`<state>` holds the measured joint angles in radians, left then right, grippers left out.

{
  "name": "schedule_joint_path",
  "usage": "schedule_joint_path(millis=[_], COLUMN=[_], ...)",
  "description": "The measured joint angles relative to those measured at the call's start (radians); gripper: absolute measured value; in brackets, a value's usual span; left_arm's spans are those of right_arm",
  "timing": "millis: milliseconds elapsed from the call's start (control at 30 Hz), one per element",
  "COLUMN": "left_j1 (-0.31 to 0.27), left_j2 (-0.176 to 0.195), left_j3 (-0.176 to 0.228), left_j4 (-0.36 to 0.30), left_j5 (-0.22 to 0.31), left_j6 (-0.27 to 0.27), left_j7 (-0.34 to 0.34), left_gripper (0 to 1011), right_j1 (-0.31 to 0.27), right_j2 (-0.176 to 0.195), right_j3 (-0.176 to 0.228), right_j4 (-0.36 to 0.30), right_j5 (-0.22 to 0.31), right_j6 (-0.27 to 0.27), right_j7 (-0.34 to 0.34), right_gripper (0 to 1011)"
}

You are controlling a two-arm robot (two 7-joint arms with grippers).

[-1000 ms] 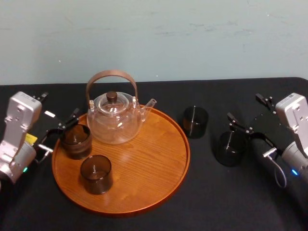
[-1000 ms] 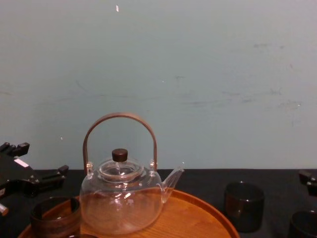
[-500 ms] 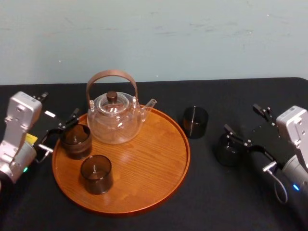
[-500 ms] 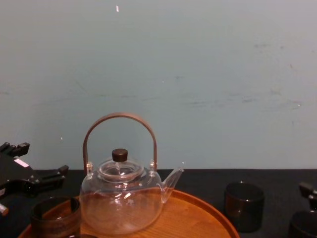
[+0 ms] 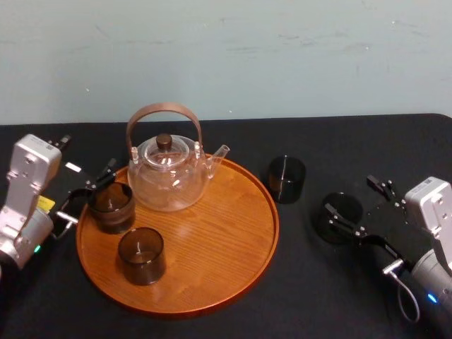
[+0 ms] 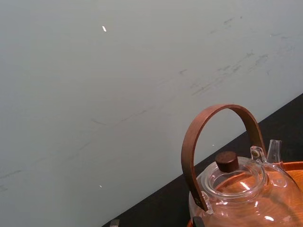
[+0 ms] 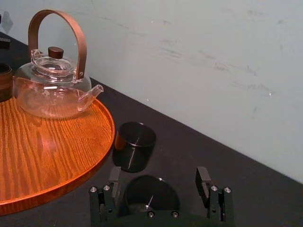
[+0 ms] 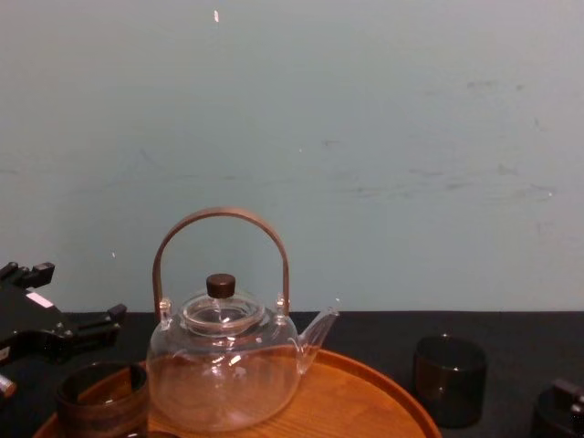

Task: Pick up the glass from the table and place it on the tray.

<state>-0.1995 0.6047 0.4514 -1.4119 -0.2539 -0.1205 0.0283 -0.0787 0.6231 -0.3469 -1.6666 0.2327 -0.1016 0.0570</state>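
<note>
A dark glass (image 5: 337,217) stands on the black table right of the round wooden tray (image 5: 212,240). My right gripper (image 5: 349,195) is open, above and short of it. In the right wrist view the glass (image 7: 150,194) appears between the two fingers (image 7: 115,177), with a gap on each side. A second dark glass (image 5: 287,179) stands on the table near the tray's right rim. Two more glasses (image 5: 111,206) (image 5: 141,256) stand on the tray beside a clear teapot (image 5: 168,176). My left gripper (image 5: 90,189) rests open at the tray's left edge, by the nearest tray glass.
The teapot (image 7: 49,90), with its tall brown handle, takes up the tray's back left. The tray's (image 7: 47,156) middle and right side are bare wood. A pale wall closes off the table's far edge.
My right gripper has come down and drawn back toward me, but its open fingers are still above and short of the table glass. The left arm and all glasses have stayed still.
</note>
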Motion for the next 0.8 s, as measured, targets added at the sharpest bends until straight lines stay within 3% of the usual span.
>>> schedule_joint_path(millis=[267,800], left_j1=[0.000,0.000], left_j2=[0.000,0.000], left_j3=[0.000,0.000], left_j4=[0.000,0.000], left_j5=[0.000,0.000], left_j6=[0.000,0.000], left_j7=[0.000,0.000], left_gripper=[1002,1001], right_j1=[-0.019,-0.040], right_j2=[-0.019,-0.057], right_j3=[0.019,0.049], right_j4=[0.020,0.054], right_j5=[0.032,0.034], right_j6=[-0.004,-0.001], right_j7=[0.034,0.073], right_gripper=[1002,1002])
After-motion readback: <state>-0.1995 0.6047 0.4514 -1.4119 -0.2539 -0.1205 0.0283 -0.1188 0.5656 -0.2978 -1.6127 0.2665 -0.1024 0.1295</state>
